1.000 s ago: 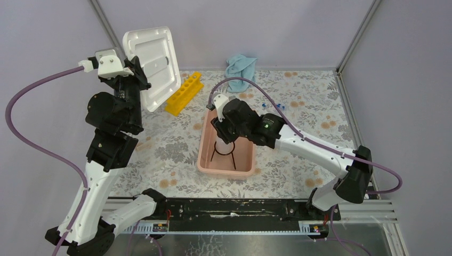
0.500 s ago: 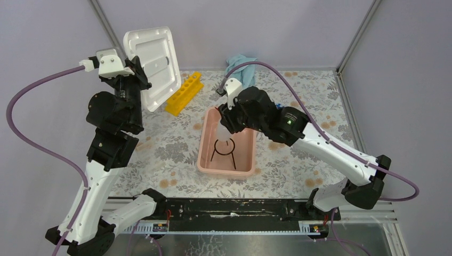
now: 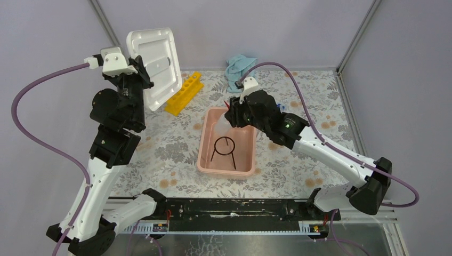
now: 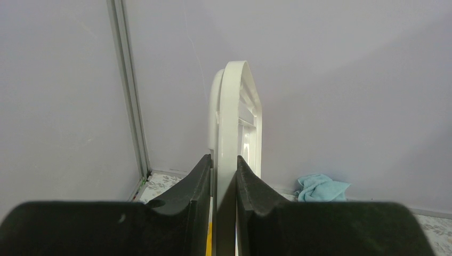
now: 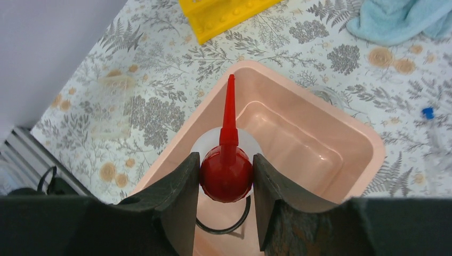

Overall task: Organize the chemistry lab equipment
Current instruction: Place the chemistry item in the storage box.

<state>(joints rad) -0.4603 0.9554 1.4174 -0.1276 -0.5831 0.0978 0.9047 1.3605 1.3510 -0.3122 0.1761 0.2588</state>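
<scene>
My left gripper (image 3: pixel 139 80) is shut on the edge of a white lid (image 3: pixel 154 66) and holds it upright in the air at the back left; the lid (image 4: pixel 234 106) stands between the left gripper's (image 4: pixel 224 165) jaws. My right gripper (image 3: pixel 233 114) is shut on the red cap of the clear red-spouted bottle (image 3: pixel 221 125) over the far end of the pink bin (image 3: pixel 202 154). In the right wrist view the cap (image 5: pixel 226 176) sits between the right gripper's (image 5: pixel 225 160) jaws. The black wire ring (image 3: pixel 224 145) stands in the bin. The yellow rack (image 3: pixel 184 93) lies behind the bin.
A light blue cloth (image 3: pixel 240 66) lies at the back of the table by the wall. A tiny blue-capped tube (image 5: pixel 427 112) lies on the flowered table right of the bin's rim (image 5: pixel 368 138). Walls and metal posts close in the table at the back and sides.
My right gripper has risen and moved toward the back right with the bottle, off the wire ring. The left arm with the lid has barely shifted.
</scene>
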